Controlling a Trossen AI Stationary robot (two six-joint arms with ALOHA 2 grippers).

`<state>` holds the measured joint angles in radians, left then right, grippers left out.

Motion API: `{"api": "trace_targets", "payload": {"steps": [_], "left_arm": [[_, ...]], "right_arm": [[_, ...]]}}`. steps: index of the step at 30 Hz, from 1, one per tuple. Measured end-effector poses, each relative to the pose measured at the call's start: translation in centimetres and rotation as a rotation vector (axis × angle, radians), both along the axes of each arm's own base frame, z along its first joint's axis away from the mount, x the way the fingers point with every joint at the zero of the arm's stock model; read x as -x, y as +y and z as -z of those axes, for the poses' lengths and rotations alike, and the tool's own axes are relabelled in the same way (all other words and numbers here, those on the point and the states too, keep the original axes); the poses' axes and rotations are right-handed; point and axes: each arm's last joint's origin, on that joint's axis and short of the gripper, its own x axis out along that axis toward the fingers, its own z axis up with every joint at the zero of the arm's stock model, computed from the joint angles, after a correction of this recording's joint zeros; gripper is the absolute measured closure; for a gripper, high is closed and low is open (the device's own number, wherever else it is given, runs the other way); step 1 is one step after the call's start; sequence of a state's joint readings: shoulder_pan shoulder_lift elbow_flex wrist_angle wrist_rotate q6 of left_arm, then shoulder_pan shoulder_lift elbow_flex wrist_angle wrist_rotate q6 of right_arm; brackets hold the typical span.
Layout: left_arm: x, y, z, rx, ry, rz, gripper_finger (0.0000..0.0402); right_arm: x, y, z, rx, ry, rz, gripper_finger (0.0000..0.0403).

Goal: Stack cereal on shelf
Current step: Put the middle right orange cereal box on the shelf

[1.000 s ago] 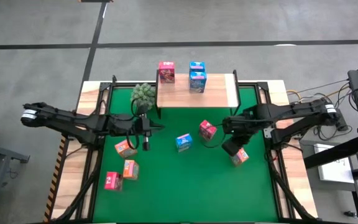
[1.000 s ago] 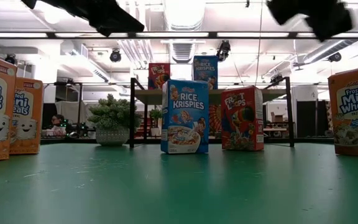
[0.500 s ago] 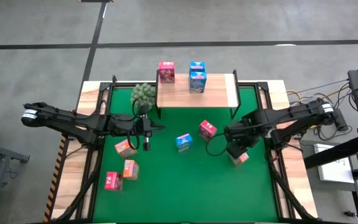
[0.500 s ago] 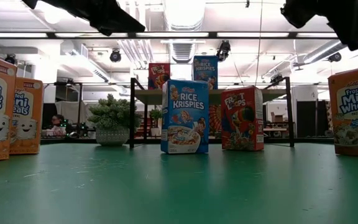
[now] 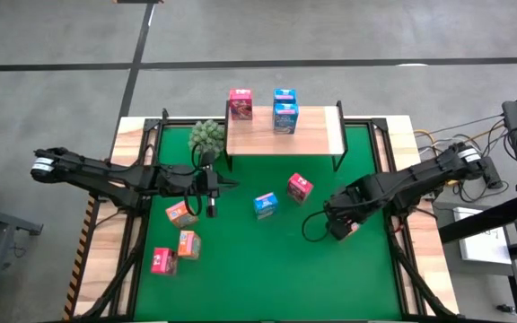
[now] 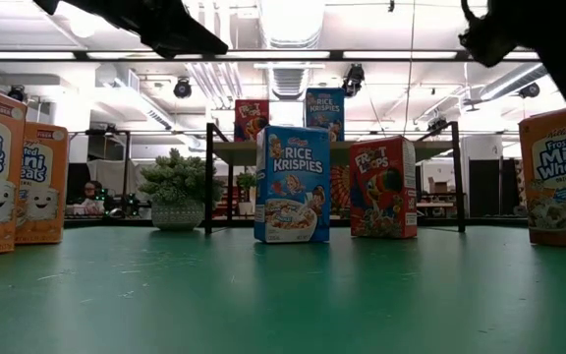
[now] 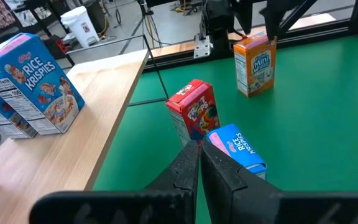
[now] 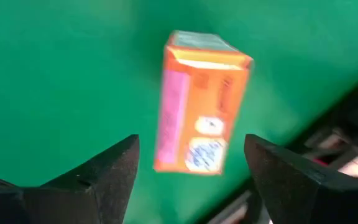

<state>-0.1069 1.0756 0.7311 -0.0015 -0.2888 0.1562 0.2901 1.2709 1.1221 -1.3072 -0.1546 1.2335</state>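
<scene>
High view, right end effector (image 5: 340, 223) spread above orange box (image 8: 201, 102), near mat edge (image 5: 386, 235)

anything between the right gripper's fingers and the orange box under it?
Nothing: the right wrist view shows only bare green mat between the right gripper's open fingers and the orange box.

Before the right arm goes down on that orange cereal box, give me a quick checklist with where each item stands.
1. Right gripper open: ok, fingers spread wide.
2. Lined up over the orange Frosted Mini-Wheats box: ok, the box sits between the fingers in the right wrist view.
3. Box upright: ok, it stands on the green mat in the low view.
4. Nothing crowding that box: ok, the Froot Loops box stands apart.
5. Free room on the shelf: ok, only three boxes, toward its back left.
6. Left gripper out of the way: ok, shut, hovering near the plant.
</scene>
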Motion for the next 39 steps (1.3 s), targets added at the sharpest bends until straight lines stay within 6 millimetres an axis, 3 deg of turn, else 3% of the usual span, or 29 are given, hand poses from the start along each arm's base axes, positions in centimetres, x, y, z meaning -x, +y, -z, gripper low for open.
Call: {"api": "trace_targets", "payload": {"steps": [11, 20, 26, 32, 39], "left_arm": [[0.0, 0.0, 0.0, 0.001, 0.0, 0.0, 0.0402], [0.0, 0.0, 0.0, 0.001, 0.0, -0.001, 0.0402], [0.0, 0.0, 0.0, 0.001, 0.0, 0.0, 0.0402], [0.0, 0.0, 0.0, -0.002, 0.001, 0.001, 0.0402], [0.0, 0.0, -0.1, -0.026, 0.001, 0.009, 0.0402]], "right_arm": [[0.1, 0.0, 2.4, 0.001, 0.003, 0.019, 0.0148], [0.1, 0.0, 2.5, 0.002, 0.006, 0.008, 0.0222], [0.0, 0.0, 2.2, 0.0, -0.005, -0.009, 0.0245], [-0.6, 0.2, 0.6, -0.016, -0.067, -0.046, 0.0249], [-1.9, 0.5, -4.3, -0.028, -0.262, -0.113, 0.0248]]}}
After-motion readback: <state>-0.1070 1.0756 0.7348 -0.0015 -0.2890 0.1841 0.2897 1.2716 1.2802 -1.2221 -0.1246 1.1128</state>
